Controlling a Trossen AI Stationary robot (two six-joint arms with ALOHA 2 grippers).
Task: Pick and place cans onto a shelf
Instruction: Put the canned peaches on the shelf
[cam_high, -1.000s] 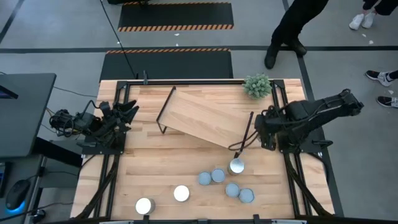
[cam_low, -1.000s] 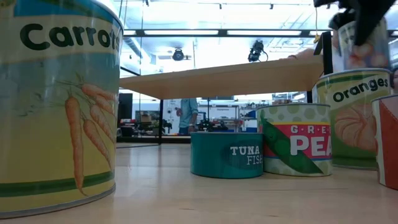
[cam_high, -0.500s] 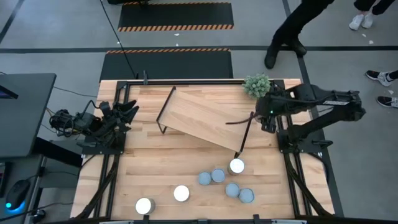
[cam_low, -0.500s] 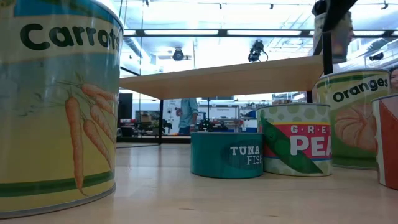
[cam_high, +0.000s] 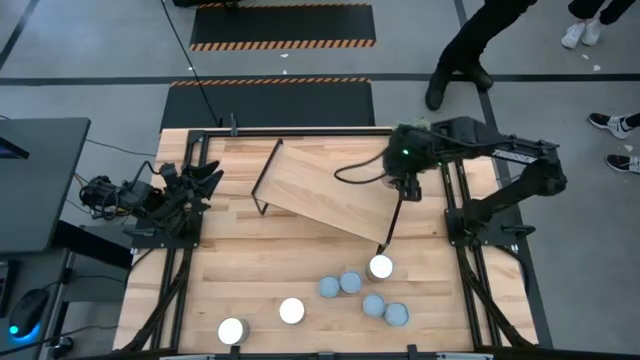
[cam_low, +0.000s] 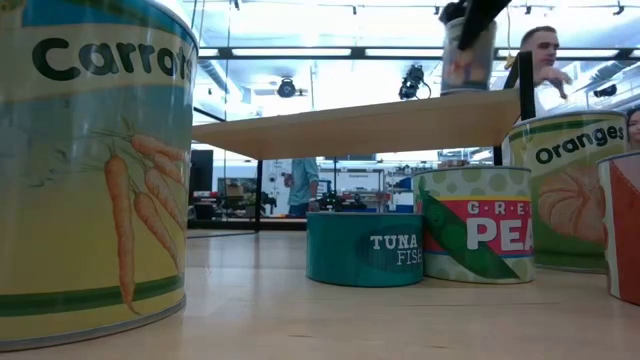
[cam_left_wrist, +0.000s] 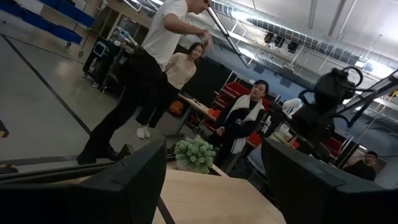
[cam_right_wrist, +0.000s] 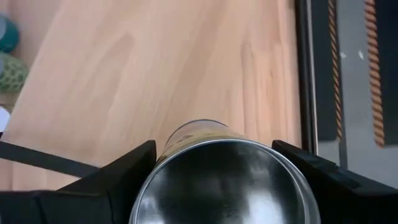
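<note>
My right gripper (cam_high: 403, 168) is shut on a can (cam_low: 468, 60) with a shiny metal end (cam_right_wrist: 224, 180), over the right end of the light-wood shelf (cam_high: 330, 190). In the low view the can's lower end is close over the shelf board (cam_low: 360, 125); whether it touches I cannot tell. Several other cans stand on their bases on the table near its front edge: white-topped ones (cam_high: 380, 267) (cam_high: 291, 311) (cam_high: 232, 330) and a cluster of blue-grey-topped ones (cam_high: 350, 283). My left gripper (cam_high: 205, 180) waits open at the table's left side. My right gripper pinches the can's round side wall between its two fingers (cam_right_wrist: 127, 171), one finger on each side, near the shiny end (cam_right_wrist: 186, 140). The fingers come from above, pointing down. The can stays upright below the gripper, over the shelf board.
A small green potted plant (cam_left_wrist: 196, 154) stands at the table's far right corner, partly under my right arm in the high view. The shelf's black wire legs (cam_high: 262, 180) stand at both its ends. People stand beyond the far edge (cam_high: 480, 40).
My right gripper has carried the can from above the table's right side toward the far edge and leftward, to over the shelf's right end. The can has stayed upright in the hold.
</note>
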